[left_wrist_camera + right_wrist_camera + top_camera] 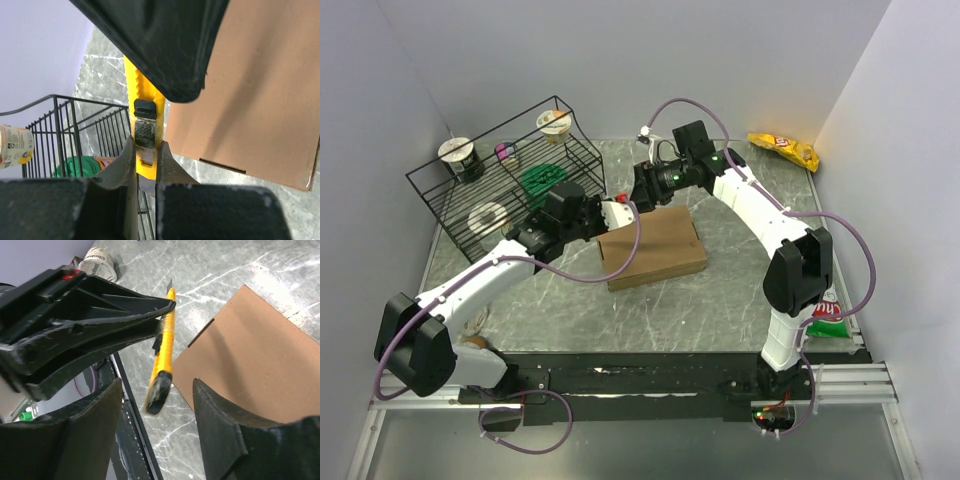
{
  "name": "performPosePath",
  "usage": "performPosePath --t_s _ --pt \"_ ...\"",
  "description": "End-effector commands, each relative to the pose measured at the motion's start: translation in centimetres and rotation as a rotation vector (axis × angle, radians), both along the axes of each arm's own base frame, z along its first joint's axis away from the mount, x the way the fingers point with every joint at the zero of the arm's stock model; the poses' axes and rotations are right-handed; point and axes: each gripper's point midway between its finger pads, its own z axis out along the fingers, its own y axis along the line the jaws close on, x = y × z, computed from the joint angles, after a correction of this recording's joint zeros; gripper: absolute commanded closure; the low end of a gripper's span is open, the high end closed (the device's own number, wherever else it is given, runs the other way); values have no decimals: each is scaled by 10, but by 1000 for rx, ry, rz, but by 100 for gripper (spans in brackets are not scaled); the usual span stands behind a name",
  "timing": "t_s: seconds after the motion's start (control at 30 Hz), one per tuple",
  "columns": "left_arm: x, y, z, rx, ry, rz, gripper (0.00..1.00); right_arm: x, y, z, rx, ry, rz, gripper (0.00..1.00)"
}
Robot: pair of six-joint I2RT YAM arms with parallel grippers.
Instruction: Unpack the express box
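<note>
The express box point(653, 247), a flat brown carton, lies closed on the marble table; it also shows on the right in both wrist views, box point(250, 95) and box point(250, 365). My left gripper point(146, 150) is shut on a yellow utility knife point(145, 107) and holds it just off the box's left edge. In the top view the left gripper point(608, 207) and right gripper point(640, 190) meet there. My right gripper point(157, 385) stands open, its fingers point(220, 425) on either side of the knife's black end point(159, 390) without touching it.
A black wire basket point(510, 180) stands at the back left with cups and a green item in and around it. A yellow snack bag point(785, 150) lies at the back right. A green and red bag point(828, 315) sits by the right arm's base.
</note>
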Motion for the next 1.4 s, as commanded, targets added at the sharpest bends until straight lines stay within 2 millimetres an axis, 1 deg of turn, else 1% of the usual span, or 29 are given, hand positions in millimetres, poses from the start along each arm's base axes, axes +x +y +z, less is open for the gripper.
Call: performPosePath --t_s 0.0,0.2,0.33,0.43,0.47,0.57,0.6,0.63,0.67,0.7,0.73,0.77,0.8,0.83,0.87,0.9,0.93,0.97,1.0,1.03,1.07,1.1,1.13,1.17,1.2,1.27,1.3,1.33,1.37 --pt "-1 -13 33 -73 -43 -24 99 3 5 -5 7 -18 10 38" --pt "-8 -21 30 -73 -23 -56 99 5 6 1 16 -35 -5 39" --pt "-9 -25 26 -75 3 -70 99 7 6 1 17 -39 -8 43" --pt "-7 -27 30 -96 5 -62 99 7 7 -1 12 -39 -9 57" --pt "-7 -28 30 -98 4 -61 99 8 7 -4 9 -38 -4 73" --pt "-4 -28 32 -108 3 -49 99 8 5 -6 -3 -49 -2 100" --pt "-4 -29 33 -114 8 -44 99 8 4 -6 -12 -50 -8 100" --pt "-4 -29 34 -119 13 -45 93 7 -1 -4 -24 -76 3 100" --pt "-5 -29 33 -124 24 -40 67 8 -6 -2 -34 -125 24 100" --pt "-6 -27 36 -154 47 -14 54 9 -10 2 -40 -155 36 100" --pt "-11 -30 39 -195 85 -37 32 8 -23 7 -53 -175 39 100" --pt "-11 -24 45 -243 122 -39 25 11 -33 9 -75 -255 69 100" --pt "-21 -24 59 -320 186 -44 19 14 -42 12 -92 -300 77 100" --pt "-30 -28 69 -376 230 -91 11 6 -54 14 -124 -327 102 100" --pt "-27 -21 75 -414 252 -68 7 8 -62 15 -158 -469 183 100" --pt "-28 -20 83 -454 280 -53 5 2 -69 4 -190 -508 223 100" --pt "-32 -21 87 -471 304 -83 2 -3 -78 14 -219 -603 231 100" --pt "-29 -15 98 -480 294 -98 2 2 -81 15 -236 -714 263 100" --pt "-29 -16 98 -477 316 -123 1 -4 -87 1 -262 -727 284 100" --pt "-32 -14 95 -466 356 -129 1 -7 -90 10 -270 -801 294 100" --pt "-30 -14 111 -477 340 -159 2 -5 -90 14 -283 -839 284 100" --pt "-25 -16 110 -467 359 -160 2 -7 -90 15 -281 -849 287 100" --pt "-30 -15 107 -444 411 -165 4 -9 -89 21 -276 -871 287 100" --pt "-28 -19 125 -458 395 -194 6 -8 -89 28 -284 -894 284 100" --pt "-24 -23 121 -452 424 -197 8 -10 -84 34 -279 -915 293 100" --pt "-25 -25 122 -424 435 -236 15 -11 -78 42 -279 -952 301 100" --pt "-24 -29 114 -409 464 -258 17 -13 -73 51 -267 -975 313 100" --pt "-24 -30 112 -399 470 -273 23 -14 -71 57 -264 -994 323 100" --pt "-25 -29 118 -378 463 -295 26 -13 -68 67 -260 -1014 318 100"
